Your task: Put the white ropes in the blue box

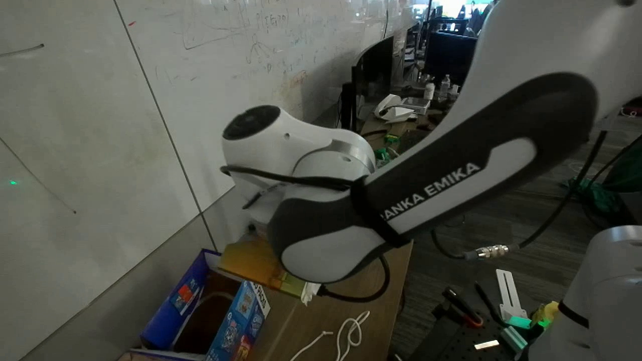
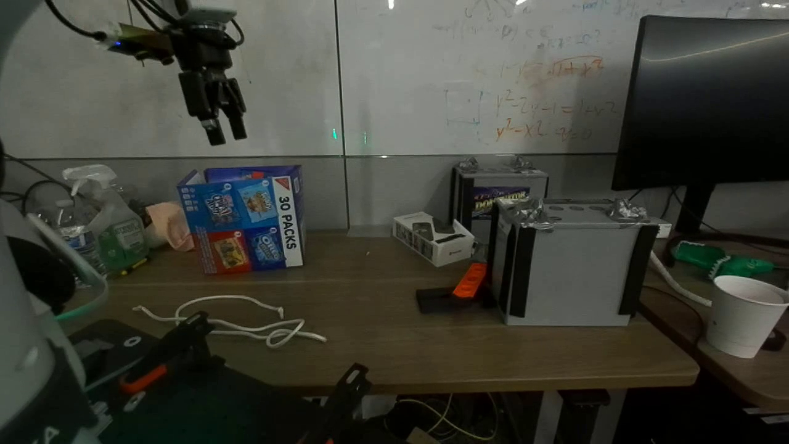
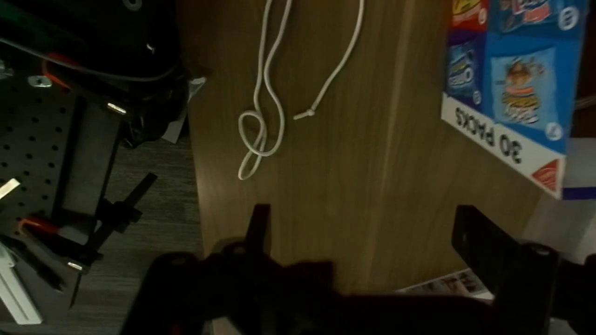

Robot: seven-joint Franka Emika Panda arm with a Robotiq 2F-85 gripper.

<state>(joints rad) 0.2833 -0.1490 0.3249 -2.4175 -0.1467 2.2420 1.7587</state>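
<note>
A white rope [image 2: 228, 297] lies in loose loops on the wooden table in front of the blue box [image 2: 243, 222]. The rope also shows in the wrist view [image 3: 257, 83]. The box stands upright and open-topped; its printed side shows in the wrist view [image 3: 517, 79]. In an exterior view the blue box [image 1: 235, 321] shows a brown inside with a pale curved line; I cannot tell if that is rope. My gripper [image 2: 227, 139] is open and empty, raised higher than the box. In the wrist view its spread fingers [image 3: 363, 207] frame bare wood beyond the rope's loop end.
Spray bottle [image 2: 123, 231] and pink cloth [image 2: 169, 225] stand left of the box. Grey device boxes [image 2: 573, 271], a small white box [image 2: 453, 250] and an orange-black item [image 2: 471, 280] stand right. A whiteboard [image 2: 419, 92] rises behind. Black clamps [image 2: 345, 394] are at the front.
</note>
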